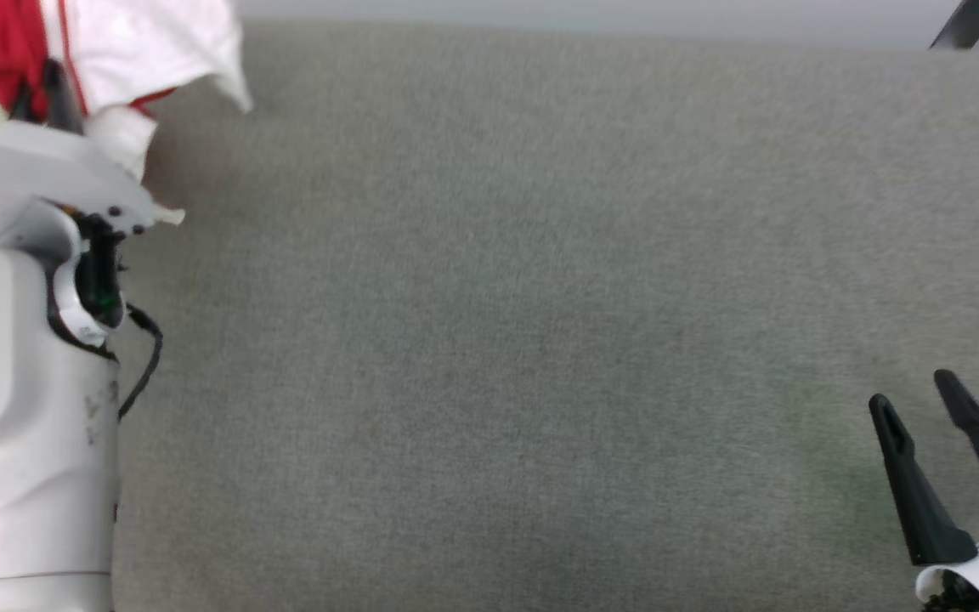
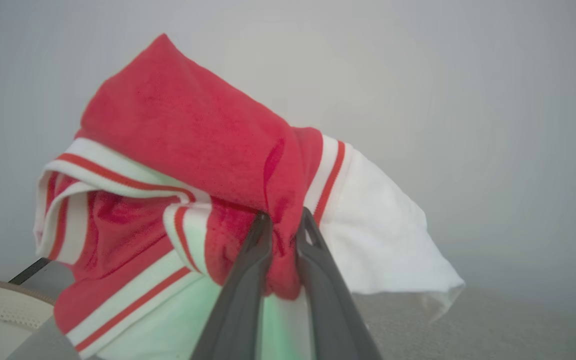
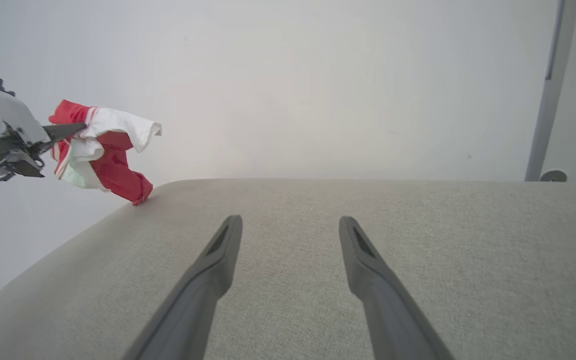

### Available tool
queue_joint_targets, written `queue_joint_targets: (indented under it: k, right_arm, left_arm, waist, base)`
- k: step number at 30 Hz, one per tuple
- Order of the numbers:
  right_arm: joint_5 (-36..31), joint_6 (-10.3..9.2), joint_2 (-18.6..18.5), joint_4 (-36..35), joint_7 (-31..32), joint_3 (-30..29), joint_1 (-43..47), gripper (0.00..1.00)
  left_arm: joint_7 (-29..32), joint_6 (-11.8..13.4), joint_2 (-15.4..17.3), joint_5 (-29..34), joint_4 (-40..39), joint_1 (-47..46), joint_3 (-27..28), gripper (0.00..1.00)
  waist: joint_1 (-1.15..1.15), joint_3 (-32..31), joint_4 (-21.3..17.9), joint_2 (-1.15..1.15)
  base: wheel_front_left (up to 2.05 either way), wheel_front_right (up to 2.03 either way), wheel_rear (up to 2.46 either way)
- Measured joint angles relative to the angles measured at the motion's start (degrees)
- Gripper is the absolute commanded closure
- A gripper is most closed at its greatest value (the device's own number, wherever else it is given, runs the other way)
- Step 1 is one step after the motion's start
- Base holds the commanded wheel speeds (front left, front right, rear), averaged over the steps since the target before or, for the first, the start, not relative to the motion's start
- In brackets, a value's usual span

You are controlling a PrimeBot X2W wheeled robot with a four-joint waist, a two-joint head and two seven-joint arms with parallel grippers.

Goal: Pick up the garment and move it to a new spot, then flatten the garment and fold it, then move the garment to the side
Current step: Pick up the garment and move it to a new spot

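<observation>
Where the left tool (image 2: 283, 220) pinches a red fold, the shirt (image 2: 193, 150) hangs bunched, its striped trim and white sleeve plain in the left wrist view. The right wrist view adds the shirt's lowest red tip meeting the grey surface (image 3: 418, 240) at its far corner. Right tool (image 3: 290, 225) open, empty.

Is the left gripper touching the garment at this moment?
Touching. The left wrist view shows the left gripper closed on a red fold of the garment, with the cloth bunched between its two fingers.

garment (image 3: 113, 167) pinched in left fingers (image 3: 65, 131), right fingers (image 3: 218, 265) spread apart
</observation>
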Motion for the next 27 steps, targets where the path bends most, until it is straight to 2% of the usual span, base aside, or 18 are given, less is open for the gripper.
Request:
queue_joint_targets:
  k: [4,12,17,20,23,27]
  right_arm:
    - [-0.4,0.0,2.8,2.7,0.0,-0.3,-0.1,0.0]
    - [-1.1,0.0,6.3,6.1,0.0,-2.8,0.0,0.0]
    - [-1.1,0.0,7.7,6.4,0.0,-3.4,-0.9,0.0]
    - [-0.8,0.0,8.0,6.5,0.0,-3.8,-1.7,0.0]
    - [0.1,0.0,8.1,6.8,0.0,-4.5,-2.2,0.0]
    - [0.9,0.0,8.3,7.4,0.0,-5.4,-2.6,0.0]
  left_arm:
    - [0.6,-2.4,-0.9,1.0,-2.6,-0.9,-3.6,1.0]
    - [6.5,-6.1,-6.9,0.8,-12.0,-1.5,-11.4,1.0]
    - [11.7,-6.6,-10.4,2.3,-16.4,-1.0,-17.9,1.0]
    - [12.9,-6.6,-12.4,2.4,-17.8,0.5,-21.7,1.0]
    - [12.1,-5.9,-13.9,1.3,-17.8,2.1,-25.4,1.0]
    - [8.1,-3.3,-14.1,-4.7,-16.0,4.1,-32.3,1.0]
  waist:
    - [0.0,-2.7,-0.9,0.0]
    - [0.0,-6.6,-4.1,0.0]
    - [0.0,-7.3,-6.6,0.0]
    - [0.0,-7.1,-8.2,0.0]
    - [0.0,-6.5,-9.6,0.0]
    - [0.0,-5.4,-11.5,0.0]
  base:
    - [0.0,0.0,0.0]
    - [0.0,0.0,0.0]
    - [0.0,0.0,0.0]
    - [0.0,0.0,0.0]
    - [0.0,0.0,0.0]
    - [0.0,0.0,0.0]
